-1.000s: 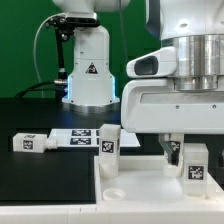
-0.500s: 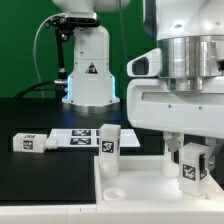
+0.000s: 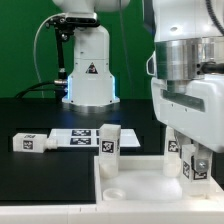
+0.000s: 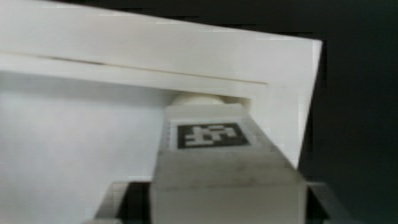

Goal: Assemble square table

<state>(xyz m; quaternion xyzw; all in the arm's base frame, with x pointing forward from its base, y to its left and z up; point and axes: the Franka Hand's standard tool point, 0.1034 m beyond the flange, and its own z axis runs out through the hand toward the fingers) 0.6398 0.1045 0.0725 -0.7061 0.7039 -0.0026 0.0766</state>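
Note:
The square table's white top [image 3: 140, 172] lies flat at the front, with a round socket [image 3: 113, 190] near its front corner. My gripper [image 3: 190, 158] hangs over the top's side at the exterior view's right, shut on a white leg [image 3: 196, 170] with a black-and-white tag. In the wrist view the leg [image 4: 214, 150] fills the gap between my dark fingers [image 4: 128, 205], and its far end sits near the edge of the top [image 4: 89, 110]. A second leg [image 3: 108, 140] stands upright at the top's back corner. A third leg [image 3: 28, 142] lies on the black table.
The marker board [image 3: 75, 136] lies flat on the black table between the lying leg and the upright one. The white robot base [image 3: 88, 70] with its warning triangle stands behind. My arm's large white body hides the back right of the top.
The jaws have narrowed onto the leg. My hand and the leg have turned well round while staying in nearly the same place.

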